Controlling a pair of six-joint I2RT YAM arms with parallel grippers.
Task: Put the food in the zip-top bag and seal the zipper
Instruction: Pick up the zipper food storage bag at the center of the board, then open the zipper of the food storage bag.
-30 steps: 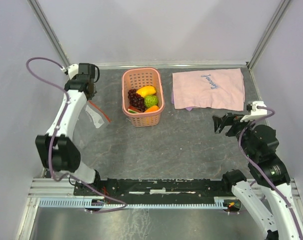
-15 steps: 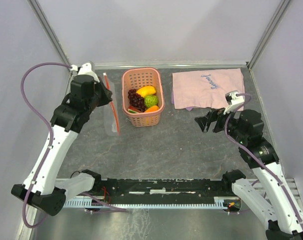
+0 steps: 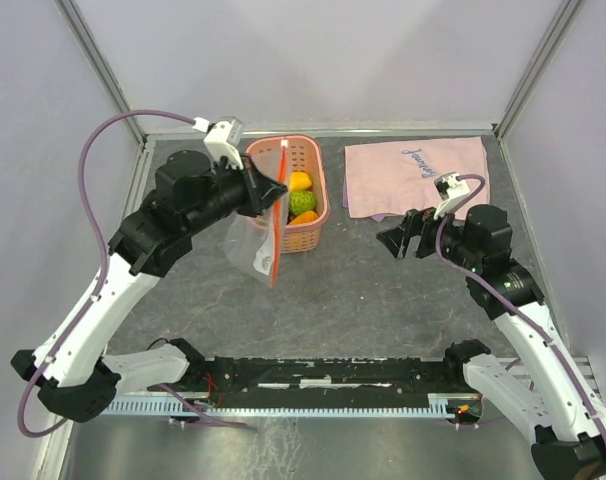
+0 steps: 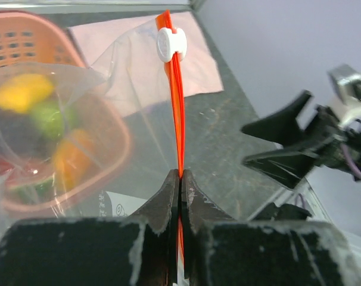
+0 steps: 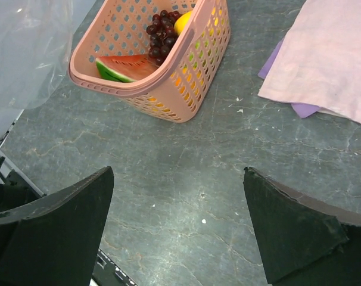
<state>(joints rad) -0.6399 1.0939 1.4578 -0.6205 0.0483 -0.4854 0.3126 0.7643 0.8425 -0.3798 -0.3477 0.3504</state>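
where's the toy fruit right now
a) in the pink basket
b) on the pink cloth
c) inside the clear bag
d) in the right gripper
A: the watermelon slice and grapes lie with the other fruit in the pink basket, while the clear bag hangs by its zipper from the left gripper, and the right gripper is open with nothing in it.
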